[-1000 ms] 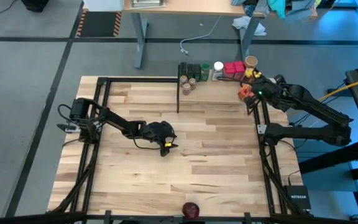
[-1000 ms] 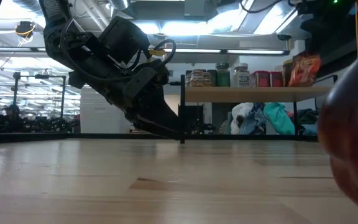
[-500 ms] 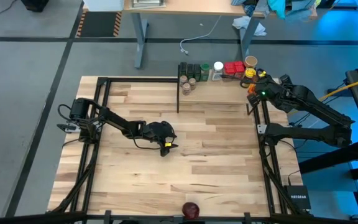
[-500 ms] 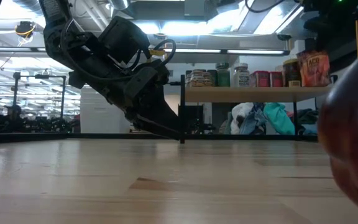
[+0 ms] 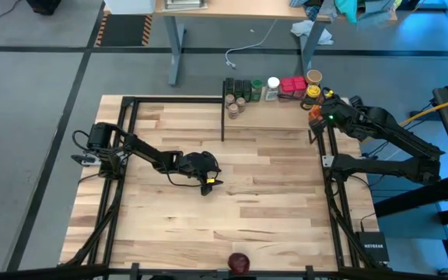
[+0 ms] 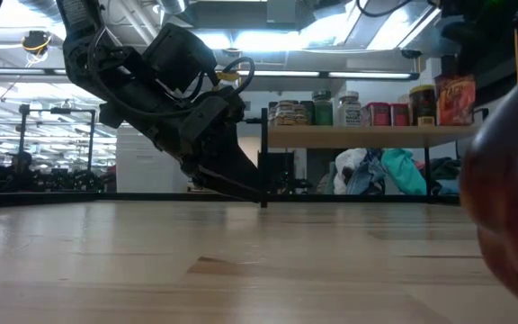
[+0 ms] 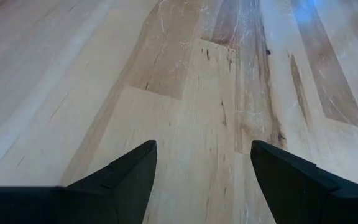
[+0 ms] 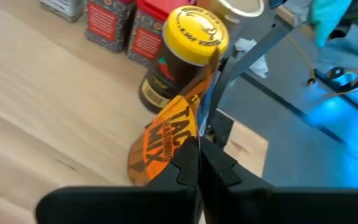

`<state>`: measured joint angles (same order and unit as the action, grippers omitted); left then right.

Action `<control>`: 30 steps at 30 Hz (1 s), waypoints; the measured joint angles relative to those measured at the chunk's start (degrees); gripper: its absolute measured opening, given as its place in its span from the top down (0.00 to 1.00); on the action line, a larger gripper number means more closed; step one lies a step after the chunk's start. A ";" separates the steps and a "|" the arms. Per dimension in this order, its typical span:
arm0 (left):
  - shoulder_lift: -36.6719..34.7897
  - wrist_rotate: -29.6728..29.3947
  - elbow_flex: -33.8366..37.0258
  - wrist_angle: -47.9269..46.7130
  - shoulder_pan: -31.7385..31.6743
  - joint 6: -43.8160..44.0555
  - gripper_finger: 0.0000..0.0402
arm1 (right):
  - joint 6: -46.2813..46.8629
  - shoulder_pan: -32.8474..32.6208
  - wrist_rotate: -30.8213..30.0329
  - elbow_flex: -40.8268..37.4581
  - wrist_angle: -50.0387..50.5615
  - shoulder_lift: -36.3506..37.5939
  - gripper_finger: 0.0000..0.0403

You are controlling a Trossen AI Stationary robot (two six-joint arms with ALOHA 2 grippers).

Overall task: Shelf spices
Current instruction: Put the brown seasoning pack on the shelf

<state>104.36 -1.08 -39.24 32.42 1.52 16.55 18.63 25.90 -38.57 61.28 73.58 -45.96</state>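
Observation:
My right gripper (image 5: 317,114) is at the right end of the shelf (image 5: 274,115), shut on the orange-red flat packet (image 8: 166,140). The packet stands upright just in front of a yellow-lidded dark jar (image 8: 188,53). The other spices (image 5: 263,87), among them pink-red boxes, a white-capped bottle and dark-lidded jars, stand in a row along the shelf's far edge. The low view shows that row (image 6: 340,110) too. My left gripper (image 7: 204,171) is open, low over the bare middle of the table. My right gripper pinches the packet's edge (image 8: 190,138) between its two fingers, slanting down from above and from the table's right. In the low view the packet (image 6: 455,97) hangs upright below the gripper. Its lower edge is level with the shelf board; whether it rests there, I cannot tell.
A dark red round object (image 5: 239,262) lies at the table's near edge and looms in the low view (image 6: 511,198). Black frame posts (image 5: 223,109) border the shelf and the table's sides. A tan-lidded jar (image 5: 314,77) stands at the shelf's far right corner.
My right gripper carried the packet toward the shelf's right end and far edge, up to the yellow-lidded jar. The packet went from tilted to upright. The gripper stayed shut on it.

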 joint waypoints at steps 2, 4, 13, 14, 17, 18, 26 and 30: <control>0.00 0.00 0.00 0.00 0.00 0.01 0.36 | 0.65 0.00 0.98 0.00 -0.02 -0.04 0.98; 0.00 0.00 0.00 0.00 -0.02 0.00 0.36 | 0.81 -0.01 2.28 0.00 -0.05 -0.03 0.97; 0.00 0.00 0.00 0.02 0.00 -0.17 0.36 | 0.86 0.01 5.78 -0.02 -0.02 -0.01 0.95; 0.00 0.00 0.00 0.02 0.00 -0.16 0.36 | 0.86 0.01 6.38 -0.02 -0.03 -0.01 0.95; 0.00 0.00 0.00 0.02 -0.02 -0.03 0.36 | 0.92 -0.01 7.06 -0.02 -0.09 -0.03 0.95; 0.00 0.00 0.00 0.02 -0.02 -0.03 0.36 | 1.29 -0.01 6.55 -0.02 -0.11 -0.03 0.95; 0.00 0.00 0.00 -0.02 0.00 -0.01 0.36 | 1.93 0.01 5.77 -0.04 -0.17 0.08 0.95; 0.00 0.00 0.00 -0.02 -0.01 0.42 0.36 | 1.93 -0.01 5.79 -0.04 -0.17 0.12 0.95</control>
<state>104.36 -1.08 -39.24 32.40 1.51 16.97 20.56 25.89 -32.78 61.23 73.41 -45.84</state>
